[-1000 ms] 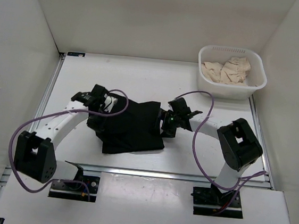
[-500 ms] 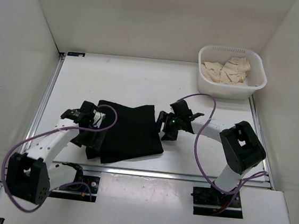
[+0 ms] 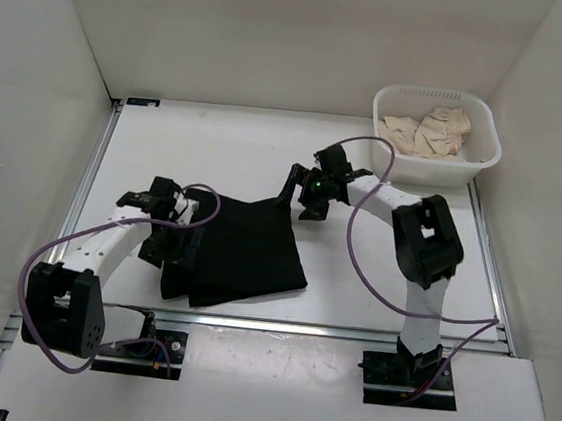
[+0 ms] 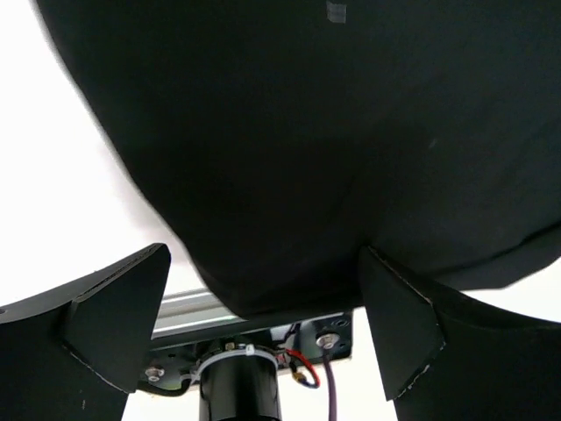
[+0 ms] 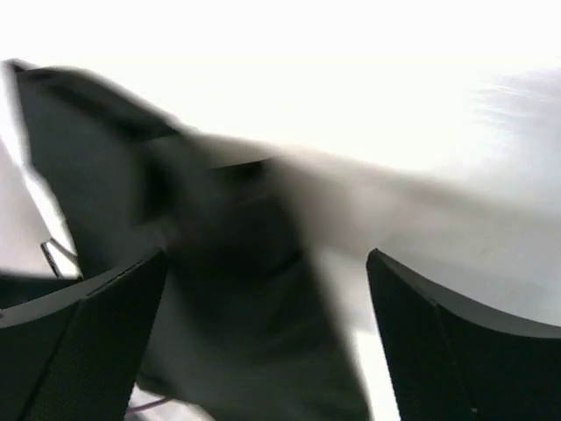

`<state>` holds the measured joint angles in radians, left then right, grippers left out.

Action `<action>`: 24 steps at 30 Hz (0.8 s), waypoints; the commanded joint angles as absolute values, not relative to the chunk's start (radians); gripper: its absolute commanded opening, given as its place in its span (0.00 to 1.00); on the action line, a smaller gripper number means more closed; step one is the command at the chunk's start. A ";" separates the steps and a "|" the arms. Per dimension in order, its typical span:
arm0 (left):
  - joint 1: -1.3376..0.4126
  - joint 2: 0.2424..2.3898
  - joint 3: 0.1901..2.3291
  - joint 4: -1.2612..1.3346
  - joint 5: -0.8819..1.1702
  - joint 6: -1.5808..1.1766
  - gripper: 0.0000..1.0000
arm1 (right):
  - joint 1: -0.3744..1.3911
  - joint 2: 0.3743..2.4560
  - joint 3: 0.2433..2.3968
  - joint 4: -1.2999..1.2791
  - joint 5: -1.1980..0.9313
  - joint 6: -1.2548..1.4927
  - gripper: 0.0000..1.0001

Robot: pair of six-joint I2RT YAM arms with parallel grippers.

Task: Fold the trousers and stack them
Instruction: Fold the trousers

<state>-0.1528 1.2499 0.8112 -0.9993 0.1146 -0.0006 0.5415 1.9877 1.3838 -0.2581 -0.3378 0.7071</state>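
Black trousers [image 3: 249, 250] folded mid-frame on desk [image 3: 223, 142] | my left gripper [image 4: 263, 254] spread apart at their left edge | my right gripper [image 3: 300, 190] apart, by their upper-right corner

My left arm [image 3: 107, 243], right arm [image 3: 378, 193] had white shells, black joints. Purple cables [image 3: 355, 269] trailed off both. Green light [image 3: 316, 185] glowed by right claw [image 3: 300, 202].
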 commanded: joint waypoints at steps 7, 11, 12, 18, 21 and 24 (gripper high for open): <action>-0.225 1.192 0.676 -0.891 -0.002 0.000 0.98 | 0.531 2.102 1.341 -0.209 -0.520 0.868 0.49; -0.261 1.236 0.689 -0.847 -0.026 0.000 0.98 | 0.502 2.088 1.274 -0.094 -0.479 1.022 0.00; -0.261 1.249 0.713 -0.847 -0.026 0.000 0.98 | 0.479 2.062 1.225 0.031 -0.441 1.075 0.00; -0.281 1.368 0.804 -0.819 0.026 0.000 0.98 | 0.425 1.940 1.063 0.176 -0.180 1.215 0.00; -0.281 1.428 0.854 -0.810 0.052 0.000 0.98 | 0.416 1.950 1.110 0.114 -0.160 1.165 0.00; -0.281 1.462 0.911 -0.810 0.074 0.000 0.99 | 0.405 1.974 1.146 0.097 -0.153 1.108 0.00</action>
